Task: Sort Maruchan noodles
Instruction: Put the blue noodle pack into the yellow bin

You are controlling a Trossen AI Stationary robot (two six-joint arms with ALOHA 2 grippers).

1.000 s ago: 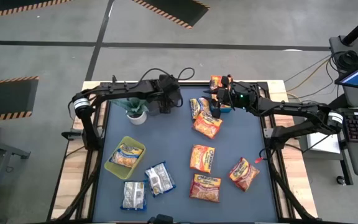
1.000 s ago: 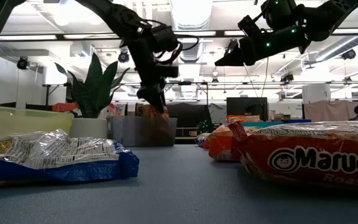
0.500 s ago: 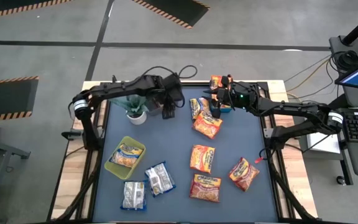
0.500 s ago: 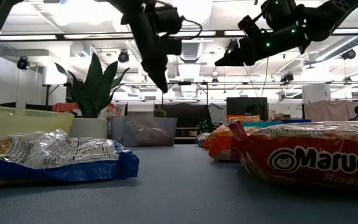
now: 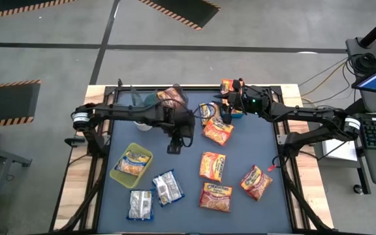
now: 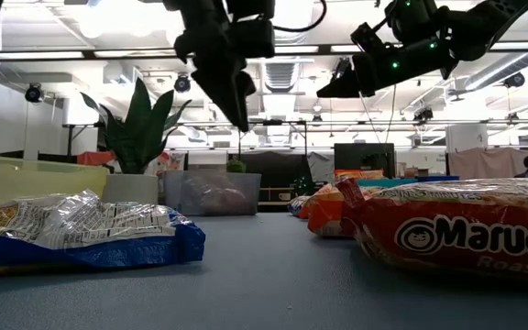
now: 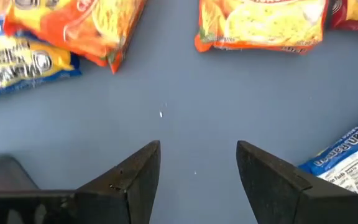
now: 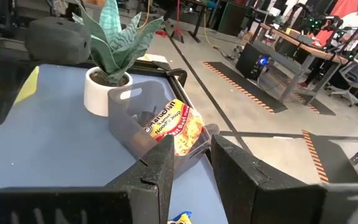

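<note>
Lying partly concealed inside the clear bin [image 8: 143, 122], one orange packet [image 8: 174, 129]. Being cropped by the left wrist picture's edges, the orange packets [image 7: 258, 22] and a blue-and-white packet [image 7: 348, 160]. Hiding most of the potted plant [image 5: 138, 100], the left arm [image 5: 126, 113].

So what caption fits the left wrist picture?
Open left gripper hovers over the blue table, orange plastic noodle packets ahead.

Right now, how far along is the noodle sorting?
Done: one orange packet lies in the grey bin, and a yellow-and-blue packet in the yellow bin. In hand: nothing; the left gripper hovers open and empty over mid-table, and the right gripper waits near the far edge. Left: several loose orange packets and two whitish packets.
</note>
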